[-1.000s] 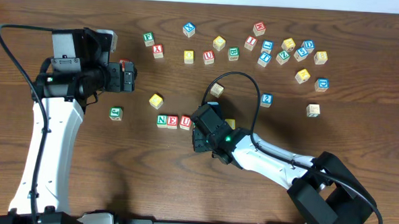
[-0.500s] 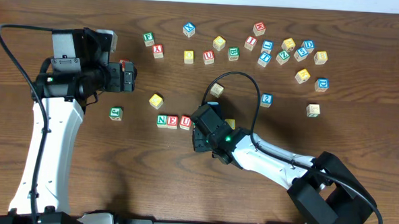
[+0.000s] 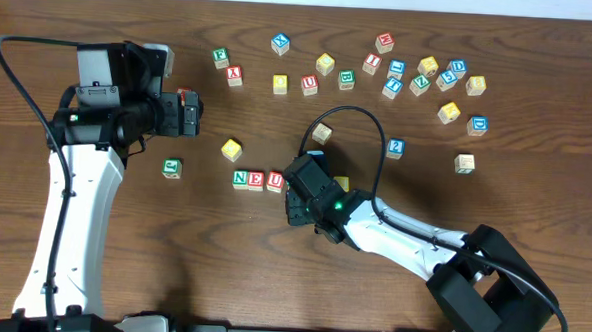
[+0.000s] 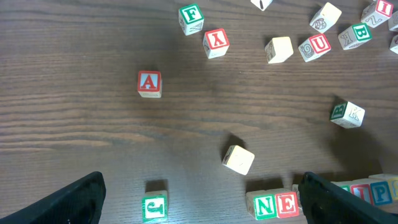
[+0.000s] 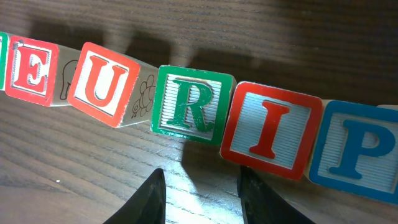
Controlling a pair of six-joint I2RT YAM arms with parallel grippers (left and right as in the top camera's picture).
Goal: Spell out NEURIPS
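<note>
Bending crookedly, the red-green-blue NEURIP row (image 5: 186, 102) fronts the half-spread right claw (image 5: 202, 190); left claw (image 4: 200, 186) gapes wide.

N cube (image 3: 239, 179), E cube (image 3: 256, 179), U cube (image 3: 274, 180), R cube (image 5: 191, 106), I cube (image 5: 270, 129), P cube (image 5: 360, 146): side by side, one left-to-right row on the table (image 3: 232, 23). Loose cubes (image 3: 326, 62) scattered behind the row.

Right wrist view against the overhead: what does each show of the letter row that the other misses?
Only the right wrist view shows the green R, red I and blue P side by side. Only the overhead legibly shows the green N starting the row; there the right arm covers most of the rest. Both show the red E and red U next to each other.
</note>
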